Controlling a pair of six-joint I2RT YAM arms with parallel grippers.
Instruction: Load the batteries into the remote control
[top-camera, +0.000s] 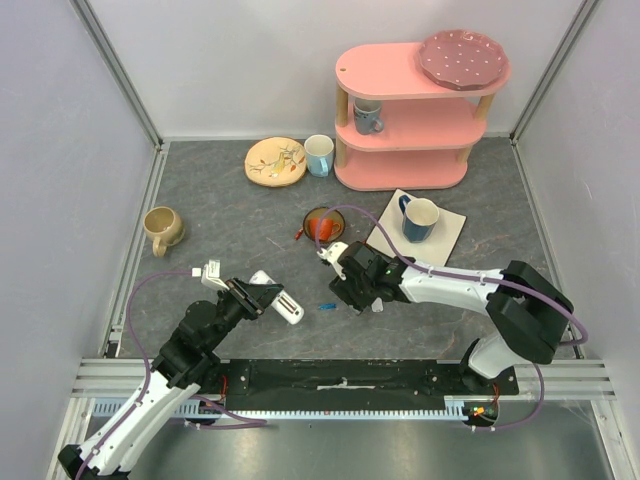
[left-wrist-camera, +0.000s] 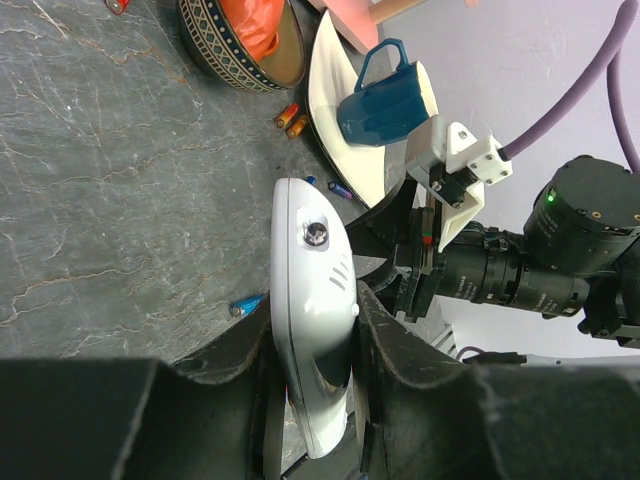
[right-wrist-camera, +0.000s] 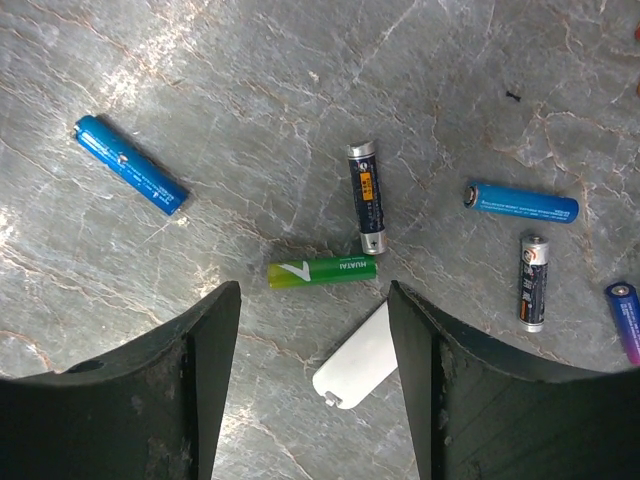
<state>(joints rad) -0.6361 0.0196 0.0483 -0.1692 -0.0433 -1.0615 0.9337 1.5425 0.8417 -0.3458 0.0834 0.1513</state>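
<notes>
My left gripper is shut on the white remote control, holding it by its sides; in the left wrist view the remote stands between the jaws of the left gripper. My right gripper hangs open just above the table. In the right wrist view it is empty, above several loose batteries: a green one just beyond the fingertips, a dark one, a blue one and another blue one. A white battery cover lies between the fingers.
An orange-filled bowl sits just behind the right gripper. A blue mug stands on a white napkin. A tan mug is at the left; a plate, a cup and a pink shelf are at the back.
</notes>
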